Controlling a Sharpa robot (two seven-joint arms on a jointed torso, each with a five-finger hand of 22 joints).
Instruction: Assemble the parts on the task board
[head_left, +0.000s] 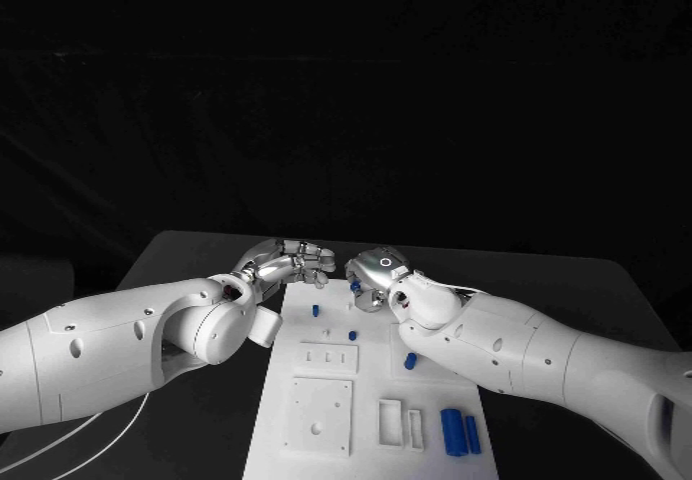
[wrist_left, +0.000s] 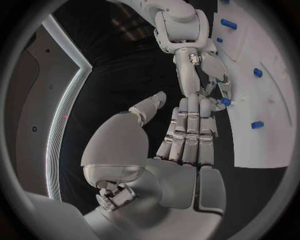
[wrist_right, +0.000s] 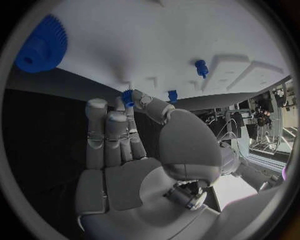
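Note:
The white task board (head_left: 325, 445) lies in the middle of the table, its far end under both hands. At that far edge my right hand (head_left: 379, 273) pinches a small blue part (wrist_right: 128, 97) between thumb and a fingertip; the same part (wrist_left: 225, 101) sits at the board's edge (wrist_left: 265, 145). My left hand (head_left: 297, 262) hovers just left of it, holding nothing, its fingers (wrist_left: 189, 131) stretched toward the right hand (wrist_left: 211, 75). Blue pegs (head_left: 313, 310) (head_left: 353, 335) (head_left: 410, 362) stand in the board. A blue gear (wrist_right: 40, 47) sits on the board (wrist_right: 125, 35).
Two blue cylinders (head_left: 451, 431) (head_left: 472, 433) lie at the board's near right corner beside white slotted blocks (head_left: 391, 421). A square plate (head_left: 319, 415) with holes sits at the near left. The black table (head_left: 577, 290) runs out on both sides of the board.

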